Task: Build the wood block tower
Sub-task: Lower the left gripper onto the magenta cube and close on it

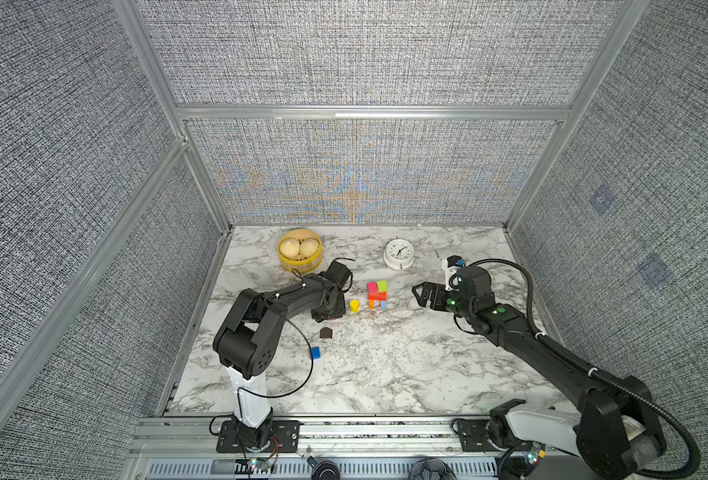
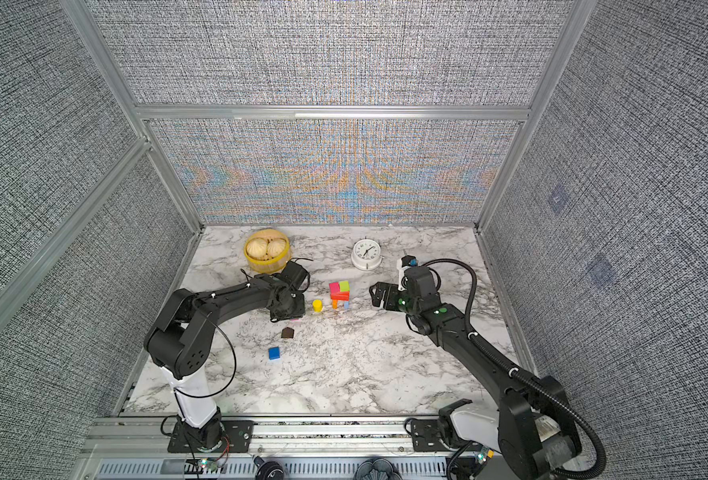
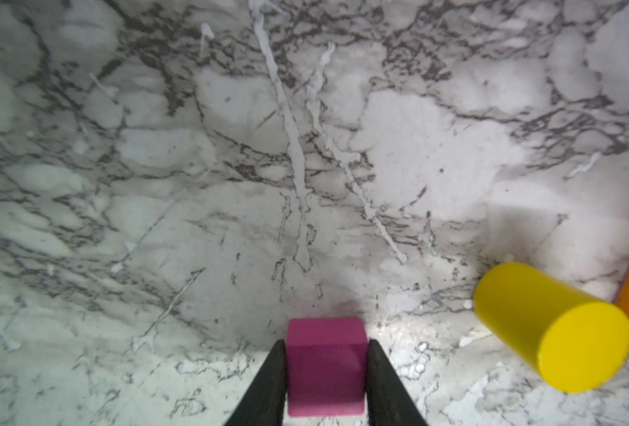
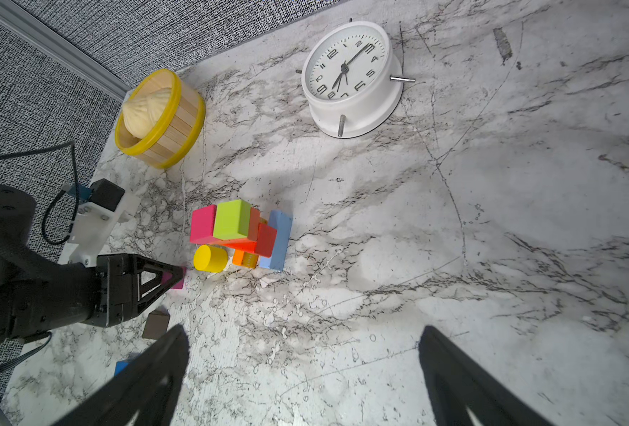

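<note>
The tower [image 1: 377, 293] [image 2: 339, 291] [image 4: 239, 232] stands mid-table: pink and green cubes side by side on red and orange bricks, over orange and light-blue legs. A yellow cylinder [image 1: 354, 306] [image 3: 549, 328] stands upright just left of it. Left of the cylinder, my left gripper [image 3: 326, 345] is down at the table, shut on a pink cube [image 3: 325, 369] [image 4: 178, 282] that rests on the marble. A brown house-shaped piece [image 1: 326, 332] and a blue cube [image 1: 315, 353] lie loose nearer the front. My right gripper [image 1: 420, 293] [image 4: 304, 332] hovers open and empty to the right of the tower.
A yellow steamer basket [image 1: 299, 250] with buns stands at the back left. A white alarm clock [image 1: 398, 253] lies at the back, right of centre. Grey fabric walls close in the marble table [image 1: 385, 374] on three sides.
</note>
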